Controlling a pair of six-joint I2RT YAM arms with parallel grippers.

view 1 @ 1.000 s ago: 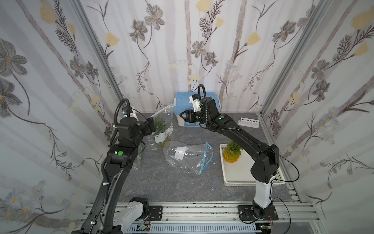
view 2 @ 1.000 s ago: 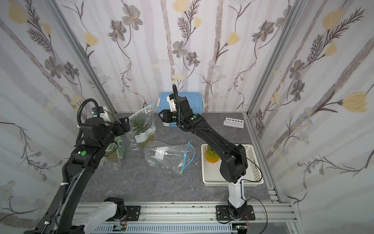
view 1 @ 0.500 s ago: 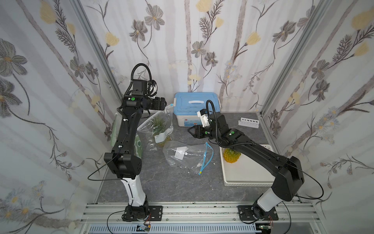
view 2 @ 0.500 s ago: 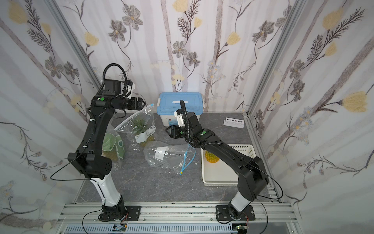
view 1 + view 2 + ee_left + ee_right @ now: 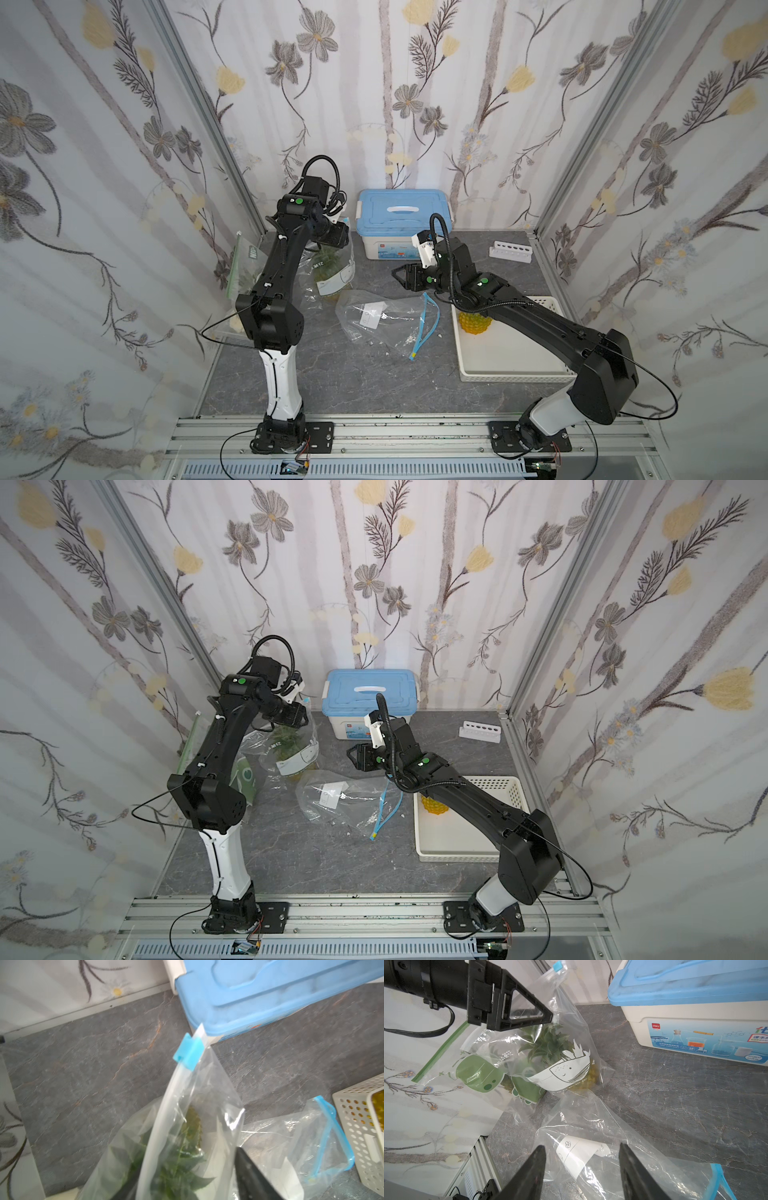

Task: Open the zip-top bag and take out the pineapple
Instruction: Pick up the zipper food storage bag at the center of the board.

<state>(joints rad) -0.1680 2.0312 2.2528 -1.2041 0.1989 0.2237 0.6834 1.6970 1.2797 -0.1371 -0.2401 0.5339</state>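
The clear zip-top bag (image 5: 347, 272) (image 5: 309, 750) stands upright at the back left, its blue slider (image 5: 189, 1053) at the top corner. Inside it is the pineapple (image 5: 548, 1047), green crown up and yellow body low. My left gripper (image 5: 336, 239) (image 5: 189, 1157) reaches over the bag's top, one finger (image 5: 249, 1176) against the film on the outside and the other dimly seen through it. The film and crown lie between the jaws. My right gripper (image 5: 397, 276) (image 5: 581, 1147) hangs open and holds nothing, over an empty bag.
An empty clear bag (image 5: 382, 320) with a blue zip lies mid-table. Another pineapple (image 5: 473, 324) sits in the white basket (image 5: 515, 365) at right. A blue-lidded box (image 5: 401, 216) and a tube rack (image 5: 512, 251) stand at the back. A green-printed bag (image 5: 477, 1072) leans at left.
My left arm rose from low at the left and reached over the bag's top, and its jaws narrowed onto it. My right gripper drew back from the box to above the empty bag.
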